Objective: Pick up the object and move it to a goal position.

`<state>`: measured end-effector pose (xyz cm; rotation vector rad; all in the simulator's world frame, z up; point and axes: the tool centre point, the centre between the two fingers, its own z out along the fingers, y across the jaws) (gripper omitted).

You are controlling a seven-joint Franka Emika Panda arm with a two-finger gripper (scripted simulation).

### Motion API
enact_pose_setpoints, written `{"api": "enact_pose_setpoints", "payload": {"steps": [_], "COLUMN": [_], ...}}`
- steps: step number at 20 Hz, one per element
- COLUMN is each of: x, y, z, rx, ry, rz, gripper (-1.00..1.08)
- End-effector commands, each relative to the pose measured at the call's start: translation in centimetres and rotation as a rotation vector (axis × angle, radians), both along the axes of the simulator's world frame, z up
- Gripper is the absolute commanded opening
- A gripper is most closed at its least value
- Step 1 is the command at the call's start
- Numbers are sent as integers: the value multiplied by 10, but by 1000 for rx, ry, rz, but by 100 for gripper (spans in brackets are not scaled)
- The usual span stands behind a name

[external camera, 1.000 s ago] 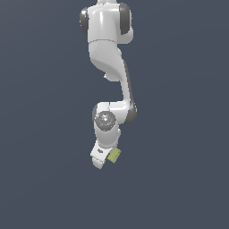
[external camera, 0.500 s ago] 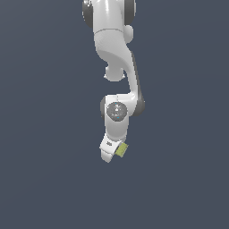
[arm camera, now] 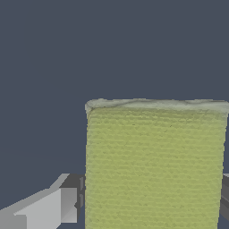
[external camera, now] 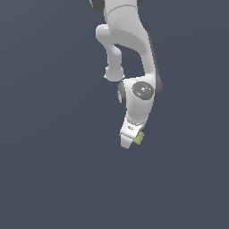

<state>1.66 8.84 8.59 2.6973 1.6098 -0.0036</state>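
the white arm (external camera: 129,53) reaches down from the top of the exterior view, bends at a round grey-capped joint (external camera: 142,91), and ends in the end effector (external camera: 131,137), which points down and slightly toward the exterior view's left. the background is a flat, even dark blue-grey in both views, with no edge or corner showing, so the scene cannot be placed against any desk edge.

the object (external camera: 139,138) is a small yellow-green block. in the exterior view only a narrow sliver of it shows, sticking out from the lower end of the end effector on the exterior view's right, touching the white body of the hand. the rest is hidden behind the hand.

in the wrist view the object (arm camera: 154,165) fills much of the frame: a broad yellow-green face with a fine woven or grid-like texture and a paler, greyish far edge. one light grey finger (arm camera: 42,208) lies just beside one side of the block, with a darker pad against it; a sliver of dark grey at the opposite side of the block looks like the other finger, mostly cut off by the frame. the end effector is pinching the object between its two fingers, and the block sits between them, held clear of anything else in view.
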Motion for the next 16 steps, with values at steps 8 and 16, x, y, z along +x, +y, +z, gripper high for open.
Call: {"api": "enact_pose_setpoints", "payload": {"steps": [8, 16], "x": [-29, -31], "y": [61, 70], "z": [40, 45], "rx": [0, 1], "ry": [-2, -2], "rz": [-1, -1], "gripper": [-100, -100]}}
